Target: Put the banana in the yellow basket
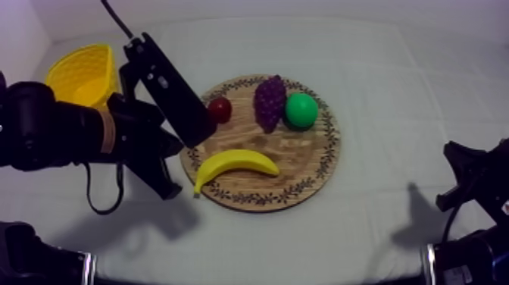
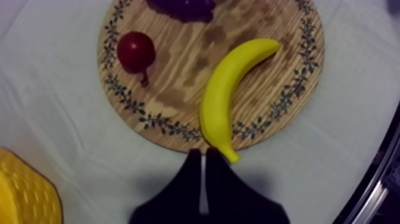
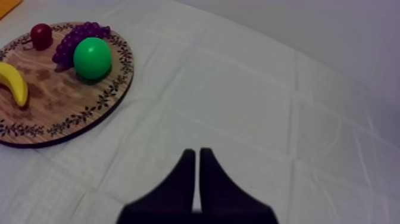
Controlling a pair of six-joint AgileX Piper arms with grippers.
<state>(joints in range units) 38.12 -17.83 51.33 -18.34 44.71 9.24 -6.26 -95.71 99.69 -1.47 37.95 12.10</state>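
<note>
One banana point(image 1: 236, 164), lying flat on the wooden board point(image 1: 310, 163) along the rim nearest the camera, its curve bowed toward the board's middle. It's not in the yellow basket point(image 1: 82, 74) yet. The left end effector point(image 2: 203, 156) is closed on nothing, fingers pressed into a narrow wedge. It's hovering just off the board's rim with the tips well above the table, short of the banana's pointed end. Rest of the board: small red fruit point(image 1: 220, 109) at the left rim, grapes point(image 1: 270, 101) and a round green fruit point(image 1: 301, 110) side by side at the far rim. The basket sits at the far left corner of the surface point(image 1: 394, 68), apart from the board. The right end effector point(image 3: 197, 154) is closed and empty too, over a bare stretch by the surface's right edge.
</note>
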